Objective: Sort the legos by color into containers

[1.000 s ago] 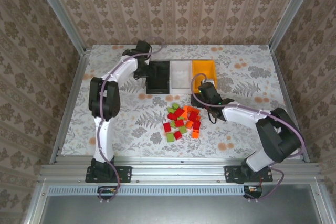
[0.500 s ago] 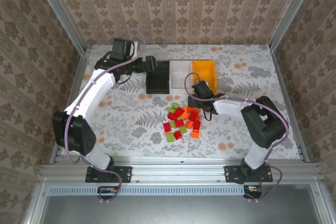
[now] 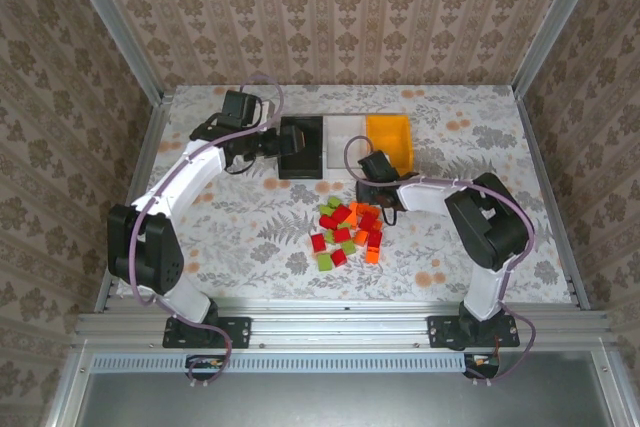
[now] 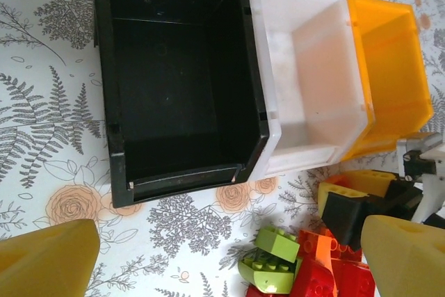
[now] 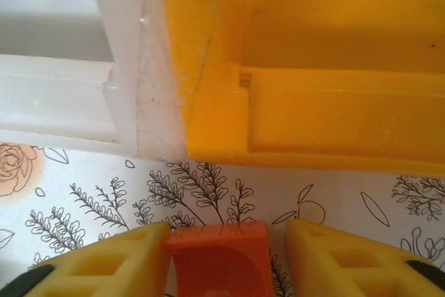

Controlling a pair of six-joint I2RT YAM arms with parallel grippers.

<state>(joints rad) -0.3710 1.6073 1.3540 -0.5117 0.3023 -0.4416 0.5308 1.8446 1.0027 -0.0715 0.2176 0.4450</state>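
from above, the left claw (image 3: 272, 143) hangs at the black bin's (image 3: 301, 152) left side, and the white bin (image 3: 345, 139) and orange bin (image 3: 389, 137) sit in a row to its right. the right claw (image 3: 372, 190) is down at the far edge of the block pile (image 3: 348, 230), just in front of the bins.

on the left wrist camera my fingers (image 4: 49, 262) are spread wide over the table, with green blocks (image 4: 273, 255) and red blocks (image 4: 334, 279) below the white bin.

on the right wrist camera an orange block (image 5: 219, 266) sits on the table between the pads (image 5: 118, 262), just short of the orange bin's front wall. one pad touches it and the other looks a sliver off, so i cannot tell if it is clamped.
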